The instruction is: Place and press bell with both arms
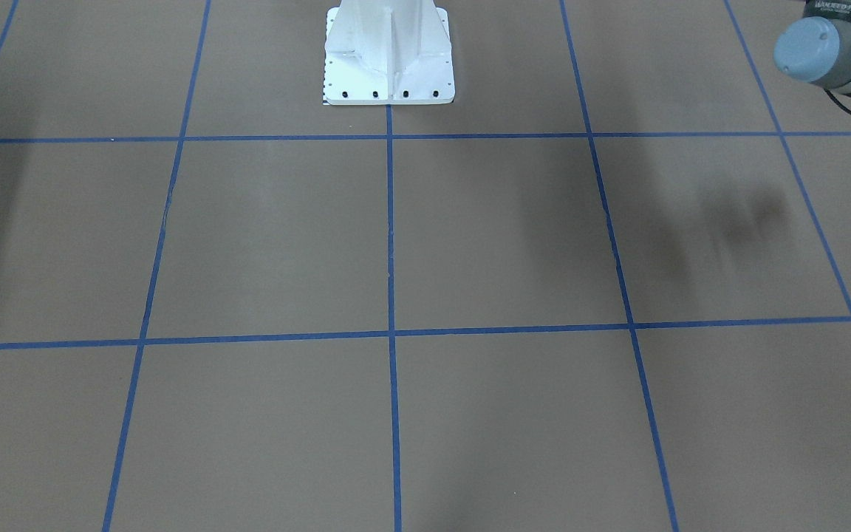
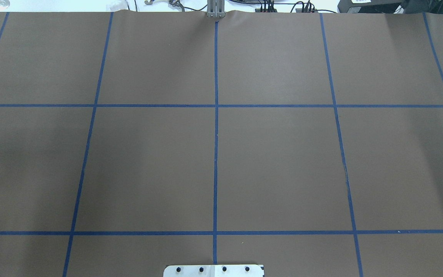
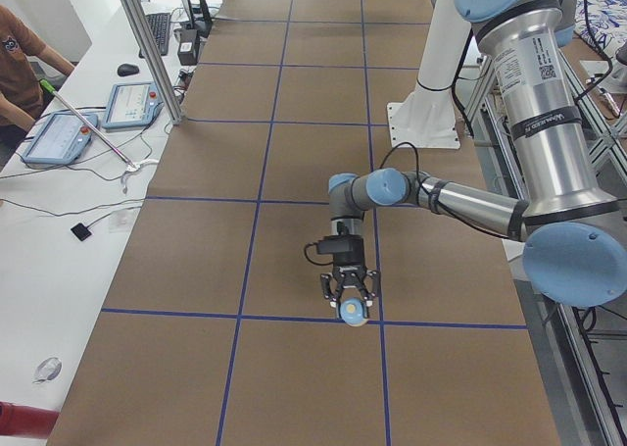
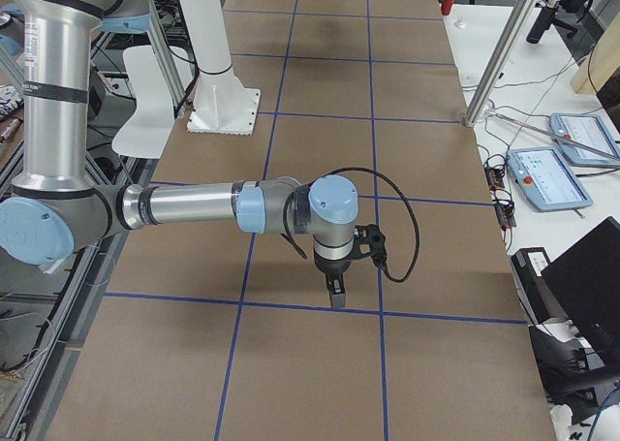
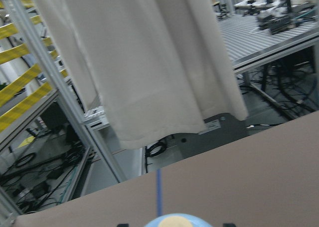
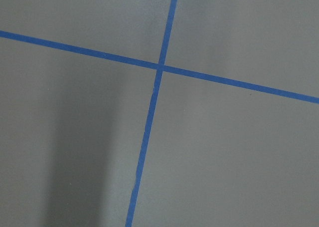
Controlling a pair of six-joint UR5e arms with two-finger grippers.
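Brown surface gridded in blue tape is filling most views, with the white pedestal standing at its robot-side edge. Left arm and right arm are both reaching out over it. Left end effector is gripping the bell near a tape line. In the wrist view the bell is being cut off at the bottom edge, fingertips barely showing. Right end effector is pointing down at the surface; open or closed, cannot tell.
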